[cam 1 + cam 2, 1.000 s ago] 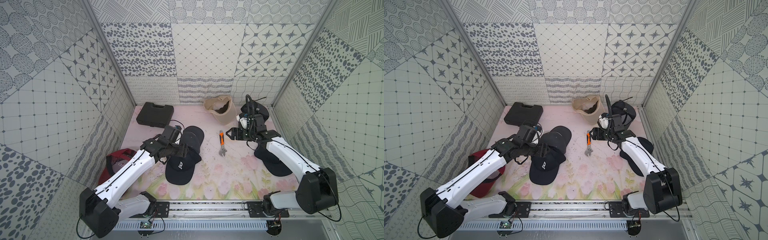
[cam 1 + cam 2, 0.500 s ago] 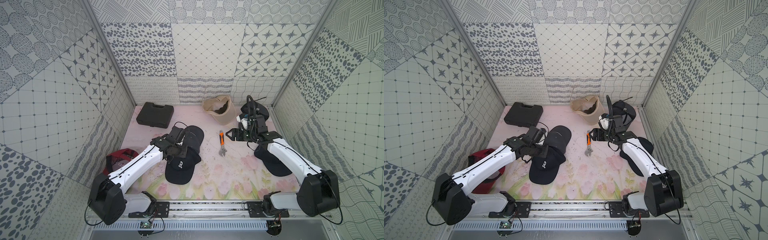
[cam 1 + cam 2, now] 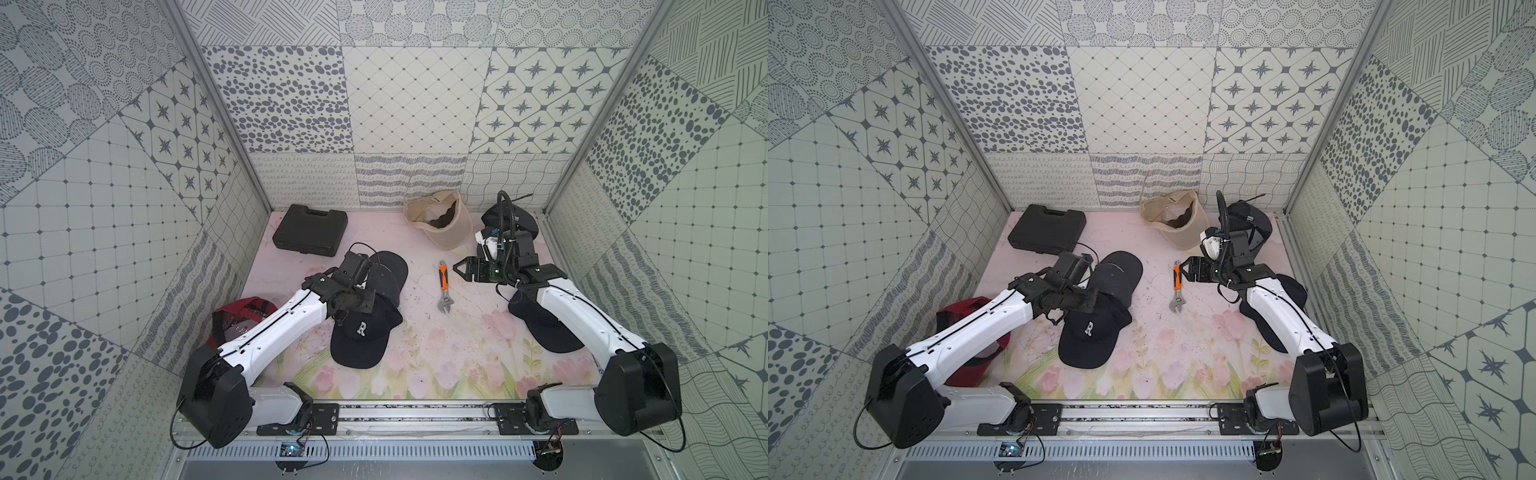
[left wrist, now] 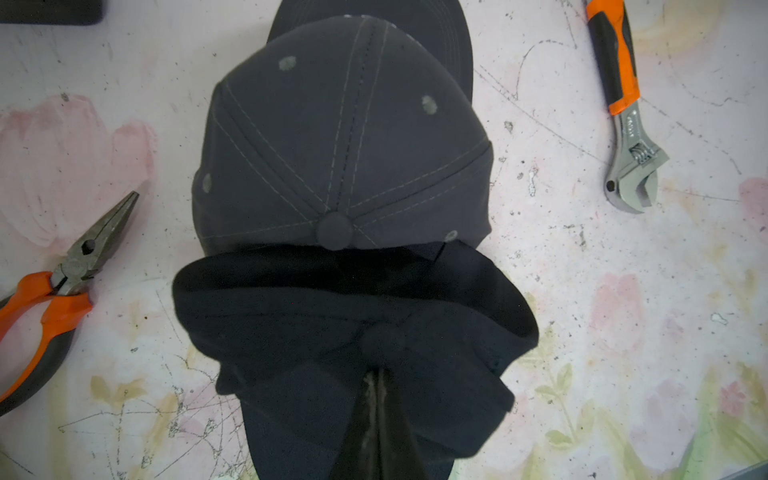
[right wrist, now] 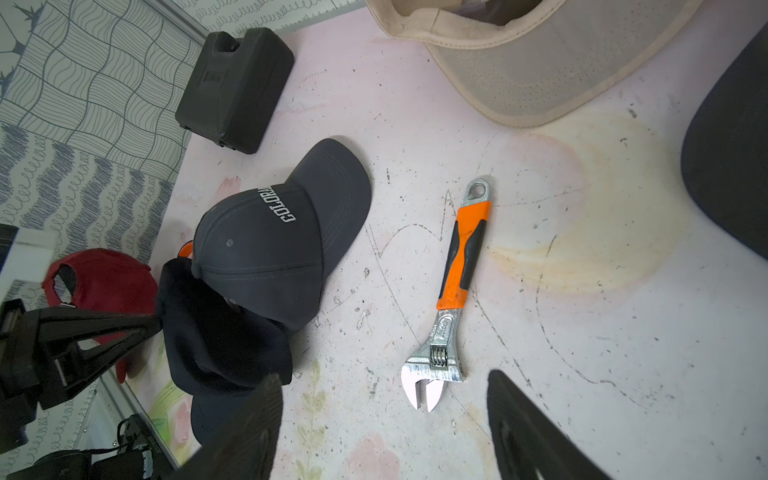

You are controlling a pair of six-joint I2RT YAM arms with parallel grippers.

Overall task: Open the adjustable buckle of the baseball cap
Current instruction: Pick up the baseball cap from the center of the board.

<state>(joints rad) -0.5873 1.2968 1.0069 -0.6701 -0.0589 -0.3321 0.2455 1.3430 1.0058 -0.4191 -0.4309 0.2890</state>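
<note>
The task had barely started. The left gripper (image 4: 377,376) had its jaws pressed together on a fold of the navy cap (image 3: 359,340), pinching soft crown cloth near the top button. No buckle or strap showed in any view, so nothing pointed to it being open. By my reading, the cap had yet to be turned to bring its back into sight, and the buckle had yet to be found and worked loose.

The navy cap lay at about eight o'clock from the middle of the table (image 3: 436,340), with its brim toward six. Its rear lapped over the back of the grey cap (image 4: 332,137) at its twelve o'clock. The right gripper (image 3: 458,268) hung empty, its fingers (image 5: 249,419) spread wide, at about two o'clock of the wrench (image 3: 444,286).

The navy cap was limp cotton, creased and bunched where it was nipped, with a white stitched letter on the front. The grey cap held a firmer dome, with pale seam stitching, eyelets and a stiff curved brim. The wrench was bright steel with an orange and black rubber handle. The table was a scuffed, pale floral sheet.
</note>
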